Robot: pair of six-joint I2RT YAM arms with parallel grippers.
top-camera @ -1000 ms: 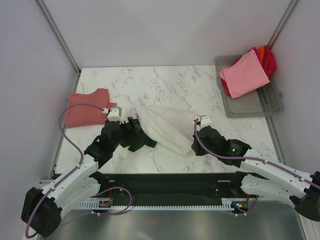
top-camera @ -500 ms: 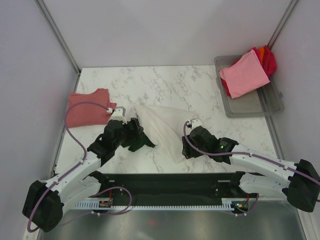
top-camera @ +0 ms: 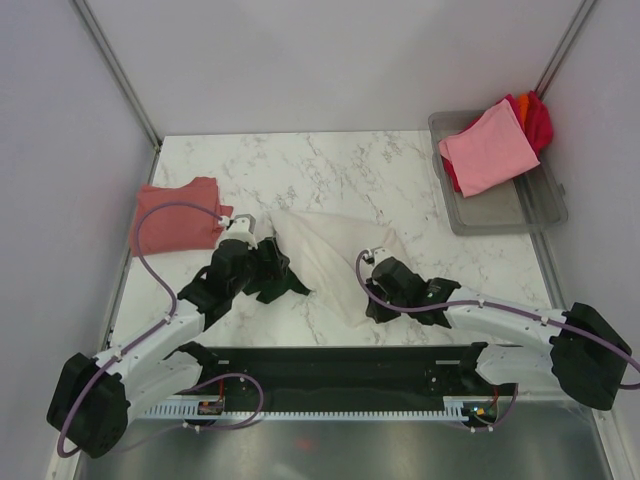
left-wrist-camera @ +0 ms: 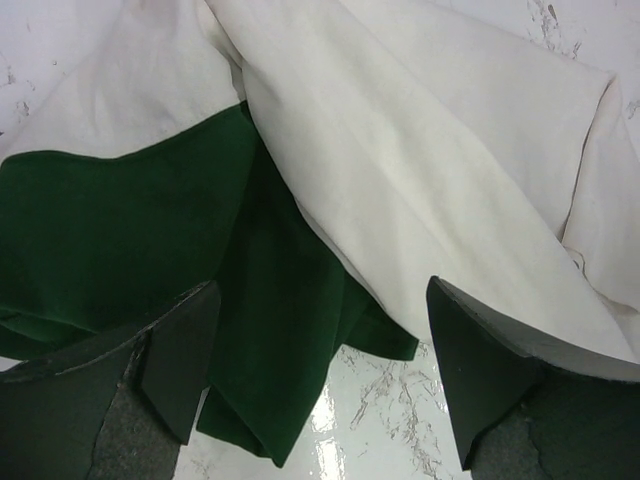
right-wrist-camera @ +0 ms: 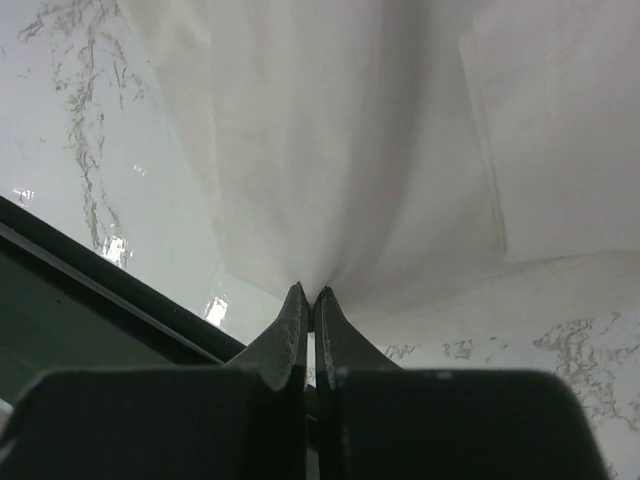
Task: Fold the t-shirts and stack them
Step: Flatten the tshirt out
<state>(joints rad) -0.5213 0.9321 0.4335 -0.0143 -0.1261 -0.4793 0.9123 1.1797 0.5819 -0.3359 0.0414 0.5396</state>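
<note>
Right claw was clamped tight, a pinch of the white shirt gathered between its tips, right at the cloth's near hem by the table edge. From that pinch the shirt fanned up and away, its long axis slanting from near-right to far-left. It ran straight toward the left claw, which hung spread wide and gripping nothing. Under those open fingers lay the green shirt, the white one lapping over its far side. So the left arm was the nearer one to the white shirt's free far-left end, I'd say. The red shirt sat folded at the left edge, well apart. A pink shirt topped the bin far right.
</note>
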